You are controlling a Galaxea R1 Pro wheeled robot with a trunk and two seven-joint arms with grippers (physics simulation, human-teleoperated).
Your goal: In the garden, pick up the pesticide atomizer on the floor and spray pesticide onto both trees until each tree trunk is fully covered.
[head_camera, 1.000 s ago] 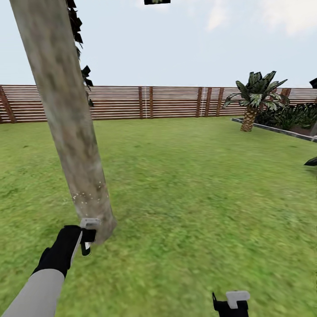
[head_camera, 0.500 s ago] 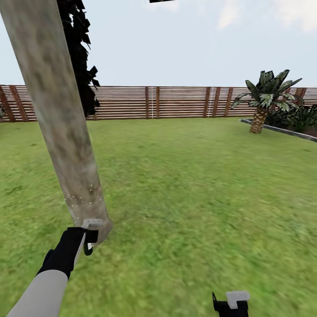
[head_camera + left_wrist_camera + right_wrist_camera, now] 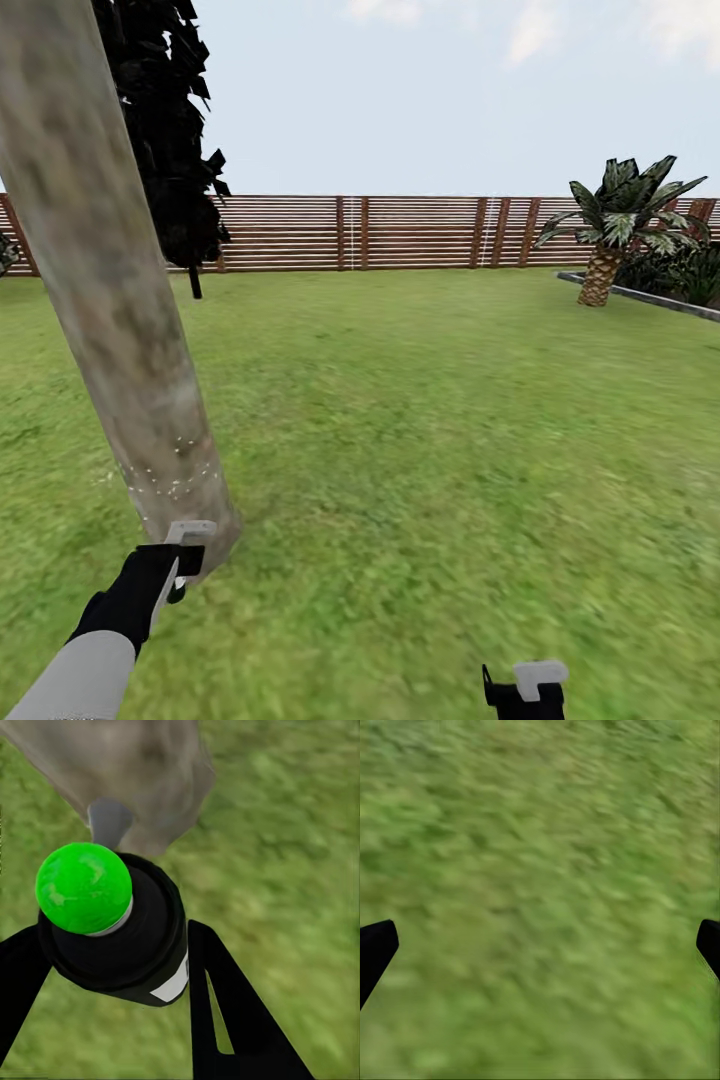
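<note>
In the left wrist view my left gripper (image 3: 120, 967) is shut on the pesticide atomizer (image 3: 120, 937), a small dark bottle with a white band; its round tip shows bright green here. The tip points at the foot of a tree trunk (image 3: 142, 772) close in front. From the head view that thick mottled grey-tan tree trunk (image 3: 110, 300) leans across the left side, with fine white specks (image 3: 170, 480) low on it, and the left gripper (image 3: 178, 572) sits right at its base. Dark jagged foliage (image 3: 165, 150) rises behind it. My right gripper (image 3: 525, 690) hangs open over the lawn.
Green lawn (image 3: 430, 420) spreads ahead to a reddish-brown slat fence (image 3: 400, 232). A short palm (image 3: 615, 225) stands at the far right beside a grey kerb (image 3: 650, 298) and dark bushes (image 3: 690, 272). Under the right gripper (image 3: 541, 949) lies only grass.
The whole head view has swung left: palm and fence slid right, more dark foliage shows. The left gripper with the atomizer stays at the trunk's foot, slightly lower in the picture.
</note>
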